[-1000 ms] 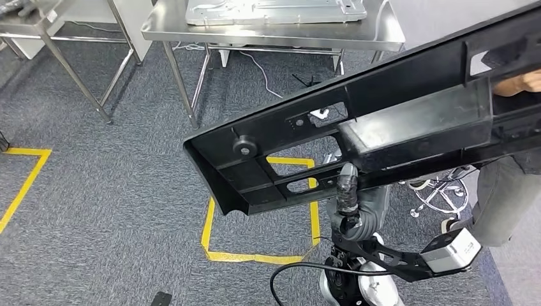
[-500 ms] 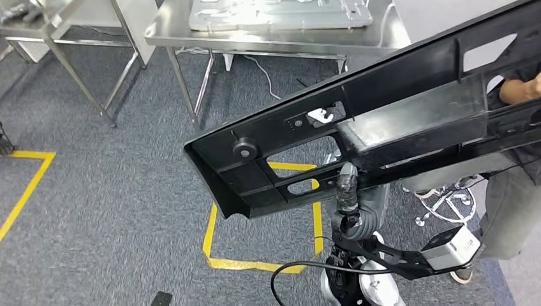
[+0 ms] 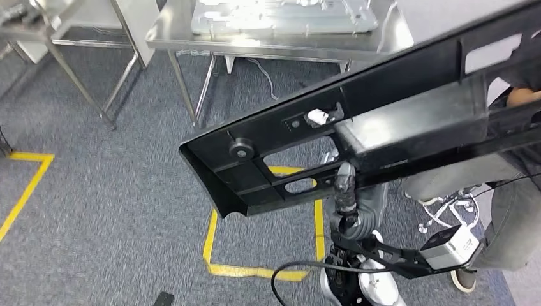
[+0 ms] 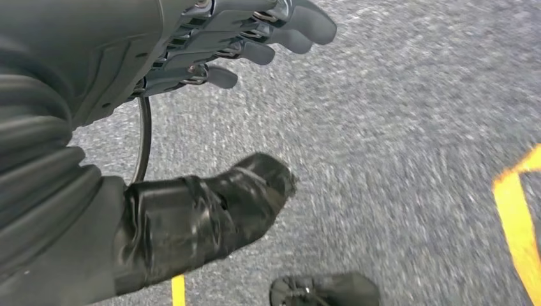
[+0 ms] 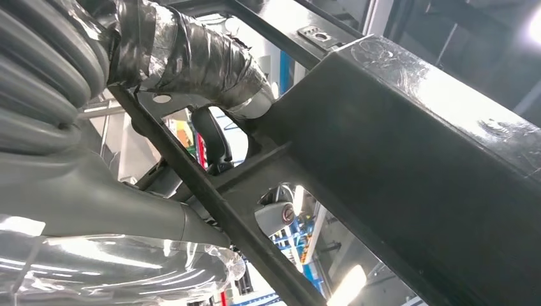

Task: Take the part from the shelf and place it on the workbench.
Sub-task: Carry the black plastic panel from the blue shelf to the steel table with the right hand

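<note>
A long black plastic part (image 3: 383, 127) with slots and a round knob runs from the centre of the head view up to the right edge. My right hand (image 3: 356, 203) grips it from below near its middle, the taped thumb (image 3: 346, 185) against its lower rail. The right wrist view has that taped thumb (image 5: 191, 57) pressed on the part's boxy section (image 5: 415, 166). My left hand (image 4: 191, 57) hangs over the grey carpet, fingers apart, holding nothing. The steel workbench (image 3: 191, 39) stands ahead at the top of the head view.
A silver metal panel (image 3: 281, 16) lies on the workbench. A second steel table (image 3: 38, 29) stands at the top left. A person (image 3: 510, 197) stands at the right, one hand (image 3: 524, 95) by the part's far end. Yellow tape (image 3: 255, 269) marks a square on the carpet.
The whole picture has shifted a little, so the camera moved; the workbench now sits slightly lower and nearer. The part stays in my right hand. The person's legs have shifted.
</note>
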